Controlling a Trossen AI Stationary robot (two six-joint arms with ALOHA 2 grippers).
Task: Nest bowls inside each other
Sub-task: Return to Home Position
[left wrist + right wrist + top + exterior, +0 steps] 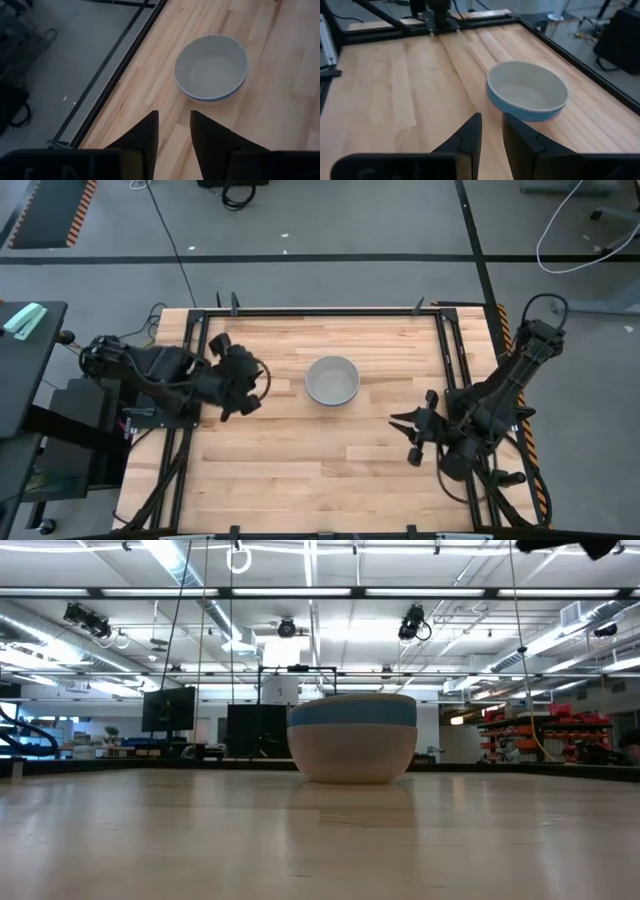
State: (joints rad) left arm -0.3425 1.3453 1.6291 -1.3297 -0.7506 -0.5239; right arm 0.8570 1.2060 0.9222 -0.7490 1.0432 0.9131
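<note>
Now, stack: three bowls nested in one pile, standing upright on the table (290, 470); it lies between the two grippers, touching neither

Grey-white bowl (332, 380): innermost and on top; its hollow faces up; from table level only its rim shows above the blue

Blue bowl (352, 713): middle of the pile; seen as a band under the grey rim, and as a thin edge around the grey bowl from the left wrist

Salmon-pink bowl (352, 755): outermost, at the bottom, resting on the wood; hidden from above by the other two

Left gripper (250, 388): raised off the table near its own side rail; tips point towards the pile, which sits ahead of them and well apart; fingers (147, 132) a narrow gap apart, nothing between them

Right gripper (408, 437): off the table on the opposite side; pile lies ahead of its tips and a little to one side, clear of them; fingers (472, 130) slightly parted, empty

Frame (320, 310): black rails around the tabletop, behind both arms
</note>
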